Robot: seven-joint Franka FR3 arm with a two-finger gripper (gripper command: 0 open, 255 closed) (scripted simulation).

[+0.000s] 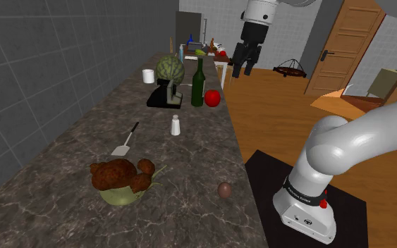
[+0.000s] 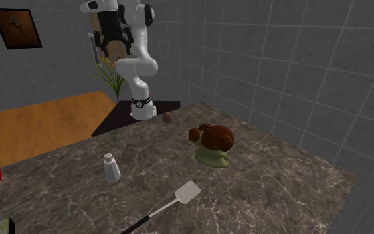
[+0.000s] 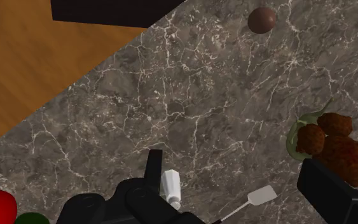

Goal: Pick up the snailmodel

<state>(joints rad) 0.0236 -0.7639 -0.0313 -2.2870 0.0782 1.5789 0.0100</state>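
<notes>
My arm raised high, elbow bent, black gripper point(image 1: 243, 69) pointing down, fingers spread wide with nothing between them, snail model point(image 1: 123, 180), lumpy brown shell on smooth olive-green body, near the end of the dark veined-marble worktop point(image 1: 84, 134), midway between wall edge and front edge.
</notes>
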